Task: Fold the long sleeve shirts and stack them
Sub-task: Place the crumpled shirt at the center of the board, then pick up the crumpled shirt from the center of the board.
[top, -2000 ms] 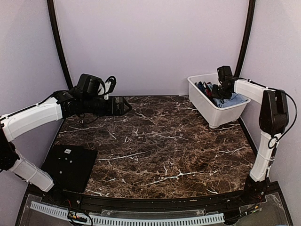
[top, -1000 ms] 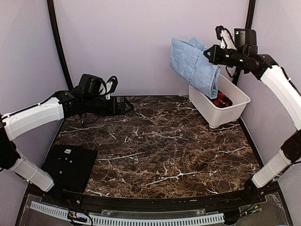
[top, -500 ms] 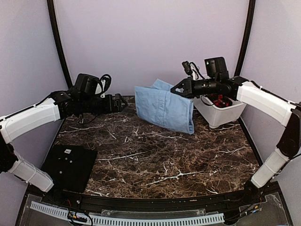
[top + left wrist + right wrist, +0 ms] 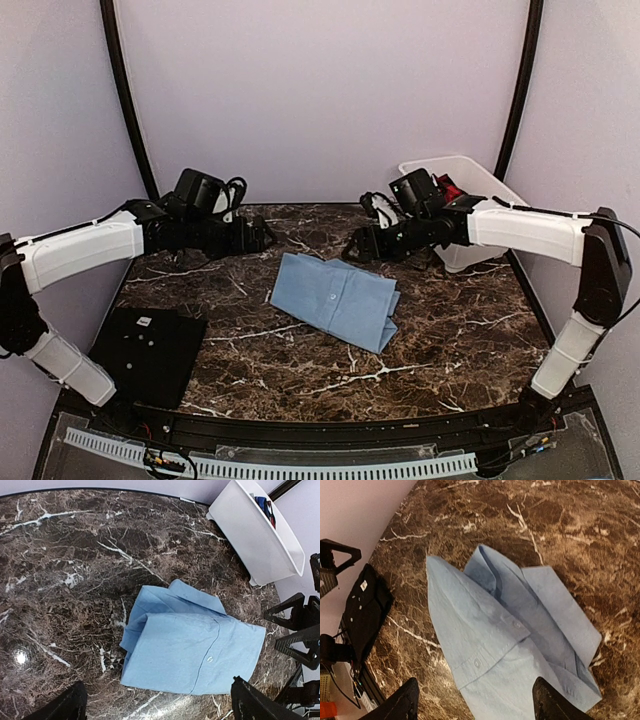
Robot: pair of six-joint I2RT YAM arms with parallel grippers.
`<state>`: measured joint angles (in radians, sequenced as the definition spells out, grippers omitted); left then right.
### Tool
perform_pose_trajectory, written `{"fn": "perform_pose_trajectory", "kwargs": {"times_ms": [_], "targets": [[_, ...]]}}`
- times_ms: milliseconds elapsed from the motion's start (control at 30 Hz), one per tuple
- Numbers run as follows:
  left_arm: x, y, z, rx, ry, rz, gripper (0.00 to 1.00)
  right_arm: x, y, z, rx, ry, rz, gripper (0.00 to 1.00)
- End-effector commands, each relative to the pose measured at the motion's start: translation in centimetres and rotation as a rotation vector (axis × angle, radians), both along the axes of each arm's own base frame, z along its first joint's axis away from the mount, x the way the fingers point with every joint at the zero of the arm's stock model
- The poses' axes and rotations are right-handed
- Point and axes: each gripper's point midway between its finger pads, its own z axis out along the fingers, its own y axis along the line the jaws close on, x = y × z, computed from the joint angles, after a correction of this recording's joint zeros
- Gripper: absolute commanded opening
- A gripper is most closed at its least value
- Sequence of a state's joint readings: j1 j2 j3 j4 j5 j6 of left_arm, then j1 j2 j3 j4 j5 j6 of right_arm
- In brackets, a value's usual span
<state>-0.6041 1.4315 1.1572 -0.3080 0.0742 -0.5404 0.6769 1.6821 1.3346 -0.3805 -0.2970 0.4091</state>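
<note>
light-blue shirt (image 4: 335, 300) lies loosely folded, flat at the centre of the table (image 4: 450, 330). right gripper (image 4: 353, 249) at the shirt's 12 o'clock, jaws wide, holding nothing. left gripper (image 4: 264, 238) at 10 o'clock, jaws wide, holding nothing. white bin (image 4: 478, 252) with other shirts (image 4: 265, 509) at 2 o'clock. black mat (image 4: 150, 350) at 8 o'clock.

One light-blue shirt (image 4: 335, 300), centre of the overhead frame, on one marble table (image 4: 300, 385). Two buttons countable on it in the right wrist view, one in the left wrist view. One white bin (image 4: 250, 535), upper right; red and dark-blue cloth (image 4: 264, 506) inside, number of pieces impossible to tell. One black mat (image 4: 150, 352), lower left. Two arms: left arm (image 4: 80, 250), right arm (image 4: 520, 228). Two grippers: left gripper (image 4: 262, 237), right gripper (image 4: 355, 248).
</note>
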Motion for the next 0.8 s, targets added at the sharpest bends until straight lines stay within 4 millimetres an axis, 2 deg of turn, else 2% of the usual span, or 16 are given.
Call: {"fn": "perform_pose_trajectory", "kwargs": {"times_ms": [0, 67, 233, 267, 367, 467, 667, 767], "targets": [[-0.6, -1.1, -2.5, 0.005, 0.071, -0.073, 0.99, -1.2, -1.7, -2.0, -0.066, -0.031, -0.079, 0.75], [-0.4, -1.5, -3.0, 0.004, 0.078, -0.08, 0.99, -1.5, -3.1, -2.6, -0.099, -0.05, -0.139, 0.75], [0.9, -2.8, -3.7, -0.002, 0.083, -0.102, 0.99, -1.9, -6.6, -2.3, -0.122, -0.106, -0.279, 0.79], [1.1, -3.0, -4.5, 0.006, 0.097, -0.104, 0.99, -2.0, -6.9, -2.3, -0.121, -0.108, -0.291, 0.8], [2.2, -3.8, -4.7, 0.002, 0.099, -0.105, 0.98, -2.3, -6.6, -3.2, -0.107, -0.086, -0.284, 0.8], [3.2, -4.4, -5.9, 0.009, 0.116, -0.098, 0.96, -2.3, -6.3, -4.5, -0.115, -0.058, -0.281, 0.79], [4.9, -5.7, -6.8, 0.004, 0.129, -0.095, 0.84, -2.0, -5.8, -5.5, -0.096, -0.033, -0.291, 0.74], [5.6, -6.2, -7.2, 0.009, 0.131, -0.101, 0.76, -1.9, -5.5, -5.4, -0.082, -0.031, -0.289, 0.66]]}}
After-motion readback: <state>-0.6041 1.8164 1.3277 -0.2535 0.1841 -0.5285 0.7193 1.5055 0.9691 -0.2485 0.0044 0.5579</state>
